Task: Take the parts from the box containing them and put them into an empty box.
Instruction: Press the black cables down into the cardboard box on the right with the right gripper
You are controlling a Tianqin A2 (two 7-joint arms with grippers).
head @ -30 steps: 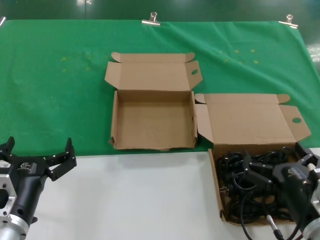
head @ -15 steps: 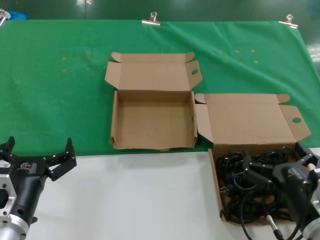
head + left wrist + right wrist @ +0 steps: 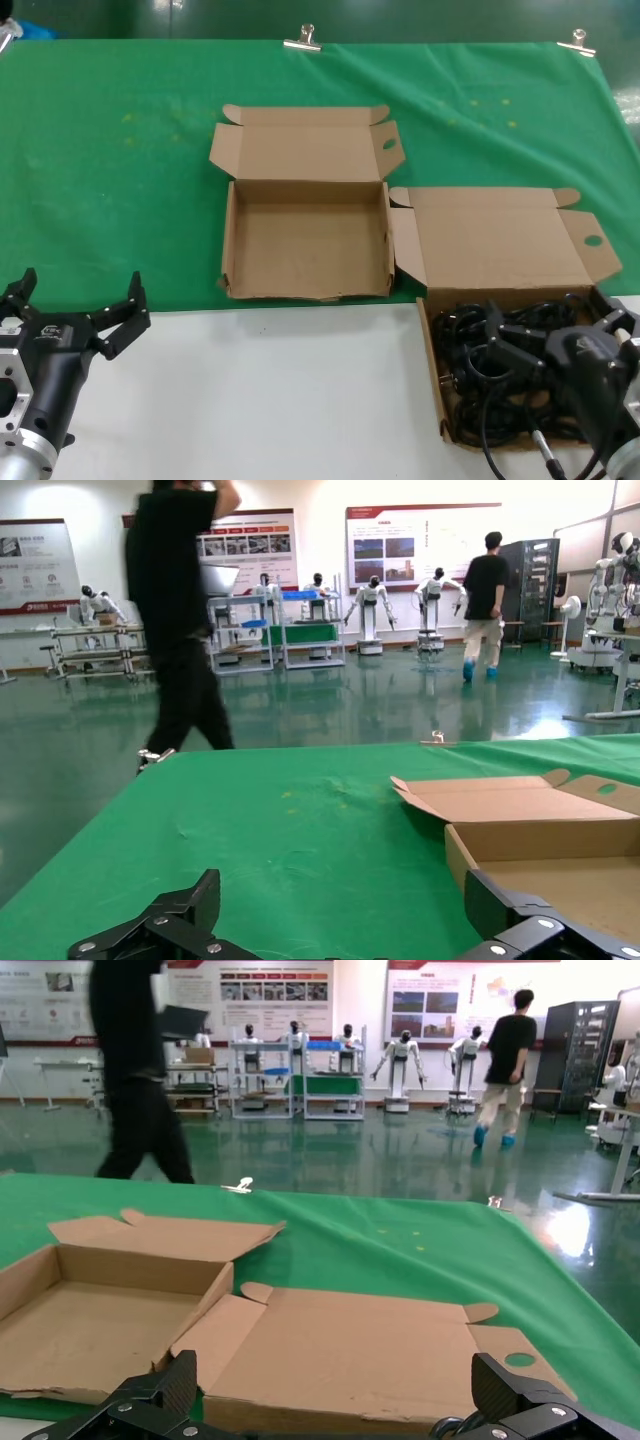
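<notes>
The parts (image 3: pixel 505 370), black coiled cords with moulded plugs, lie tangled in the box containing them (image 3: pixel 500 255) at the near right of the table (image 3: pixel 270 400), its lid tipped back onto the green cloth (image 3: pixel 120 170). The right hand (image 3: pixel 560 340) hovers just over that tangle with its fingers spread wide, gripping nothing. The empty box (image 3: pixel 306 245) sits on the cloth to the left of and slightly beyond the full one, their lid flaps nearly touching; in the right wrist view both boxes show side by side ahead of the fingertips. The left hand (image 3: pixel 78 315) waits over the near left of the table, well apart from both boxes, also spread wide and holding nothing. The cords look light, soft and rubbery, so they should give under a squeeze rather than slip, but loops appear hooked through one another and 1 lift may drag a neighbour out. The safest hold seems to be across the thick middle of 1 coiled bundle, where several strands lie together, rather than on a loose loop or a hard plug that could pivot free.
</notes>
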